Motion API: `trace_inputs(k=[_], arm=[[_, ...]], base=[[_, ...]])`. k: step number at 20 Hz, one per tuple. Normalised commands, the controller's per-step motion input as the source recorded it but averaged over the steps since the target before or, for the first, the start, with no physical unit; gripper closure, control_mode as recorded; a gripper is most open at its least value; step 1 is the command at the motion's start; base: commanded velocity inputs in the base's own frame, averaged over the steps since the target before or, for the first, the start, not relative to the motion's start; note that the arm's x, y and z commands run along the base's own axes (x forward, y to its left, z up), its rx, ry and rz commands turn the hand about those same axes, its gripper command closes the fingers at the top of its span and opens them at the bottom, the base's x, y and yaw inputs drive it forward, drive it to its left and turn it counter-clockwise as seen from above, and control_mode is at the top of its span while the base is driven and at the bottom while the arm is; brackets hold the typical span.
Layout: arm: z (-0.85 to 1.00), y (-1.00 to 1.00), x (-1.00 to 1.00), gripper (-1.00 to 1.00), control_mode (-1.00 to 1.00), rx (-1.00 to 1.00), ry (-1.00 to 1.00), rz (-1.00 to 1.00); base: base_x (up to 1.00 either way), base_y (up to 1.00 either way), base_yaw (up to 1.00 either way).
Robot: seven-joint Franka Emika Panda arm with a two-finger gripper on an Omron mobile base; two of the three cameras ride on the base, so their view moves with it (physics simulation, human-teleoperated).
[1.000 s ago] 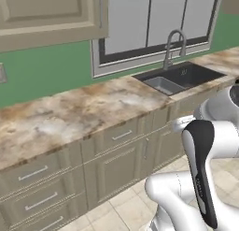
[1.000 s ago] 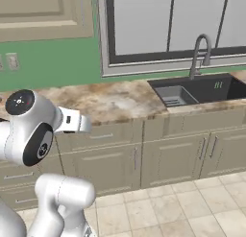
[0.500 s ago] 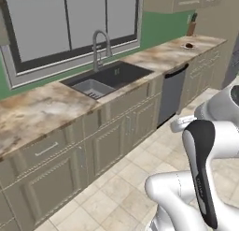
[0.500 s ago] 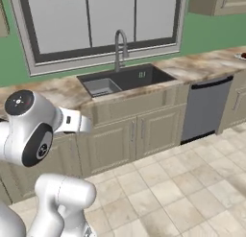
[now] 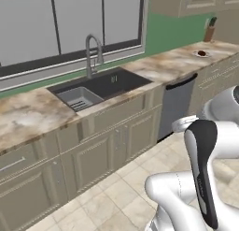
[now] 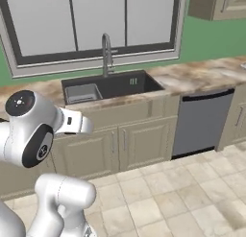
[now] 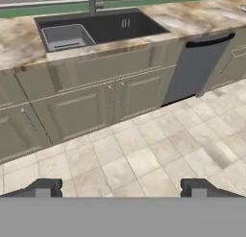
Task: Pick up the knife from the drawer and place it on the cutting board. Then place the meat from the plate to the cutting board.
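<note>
The meat [image 5: 201,53] is a small dark lump on the plate [image 5: 206,54], far off on the counter at the right. The plate's edge also shows at the top right of the hand view [image 7: 241,7]. My gripper [image 7: 121,187] is open with nothing between its fingertips [image 7: 44,186]. It hangs over the tiled floor, well short of the cabinets. The knife and the cutting board are out of view. All the drawers I see are shut, and I cannot tell which is the task's drawer.
A dark sink [image 5: 100,86] with a tall faucet [image 5: 91,52] sits in the marble counter [image 5: 28,118] under the window. A grey dishwasher [image 6: 202,122] stands to its right. A knife block [image 5: 210,30] stands behind the plate. Beige tiled floor [image 7: 144,159] lies between me and the cabinets.
The whole picture has shifted: the base has driven along the counter, so the sink has come to the middle and the dishwasher and plate have come into view. The gripper stays open.
</note>
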Motion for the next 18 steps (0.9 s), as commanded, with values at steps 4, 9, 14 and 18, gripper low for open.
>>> trace_inputs(k=[4,9,14,18], arm=[[0.0,0.0,0.0,-1.0,1.0,0.0,0.0,0.0],[0.0,0.0,0.0,-1.0,1.0,0.0,0.0,0.0],[0.0,0.0,0.0,-1.0,1.0,0.0,0.0,0.0],[0.0,0.0,0.0,-1.0,1.0,0.0,0.0,0.0]], base=[[0.4,-1.0,0.34],[0.29,-1.0,0.31],[0.23,-1.0,0.29],[0.12,-1.0,0.26]])
